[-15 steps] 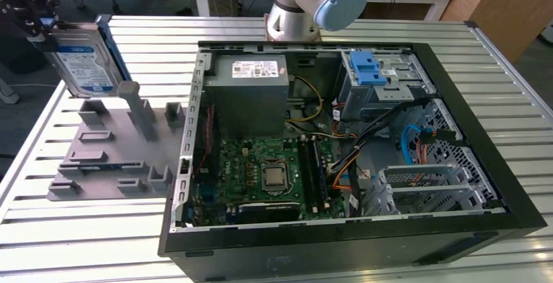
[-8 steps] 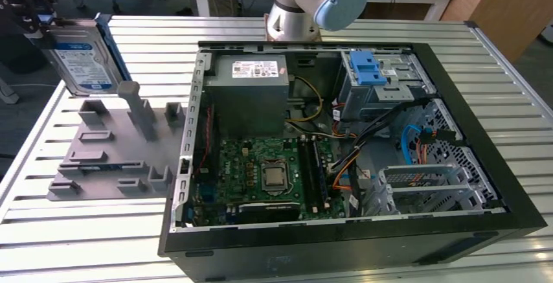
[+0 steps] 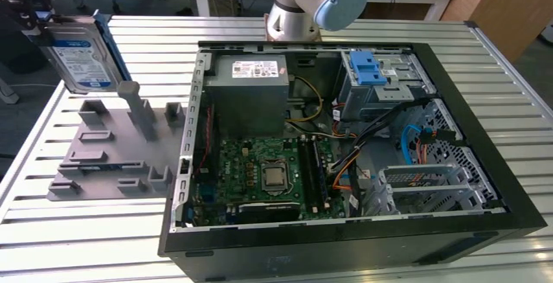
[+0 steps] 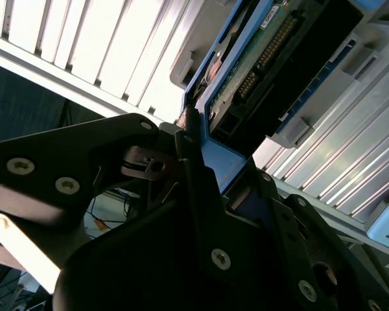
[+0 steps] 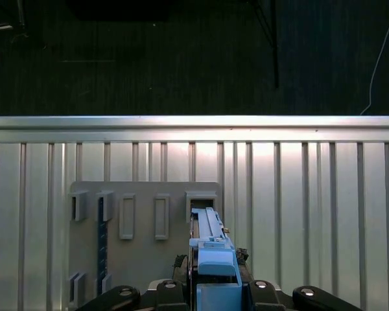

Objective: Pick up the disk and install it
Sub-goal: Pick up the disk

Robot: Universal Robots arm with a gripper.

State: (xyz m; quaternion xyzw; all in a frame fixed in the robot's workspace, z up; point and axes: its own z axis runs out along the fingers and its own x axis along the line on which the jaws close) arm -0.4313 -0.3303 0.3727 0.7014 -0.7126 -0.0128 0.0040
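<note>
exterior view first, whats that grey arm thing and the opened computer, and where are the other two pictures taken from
The exterior view comes from a camera standing apart from the machine. The grey column with the blue cap is a robot arm. On the slatted metal table lies an open computer case, its green board showing, and at the exterior view's left a grey holder with slots. The two wrist views come from cameras riding on the arm near its hand. The hand is shut on the disk, a hard drive in a blue frame, holding it upright above the holder, not yet in the case.
</note>
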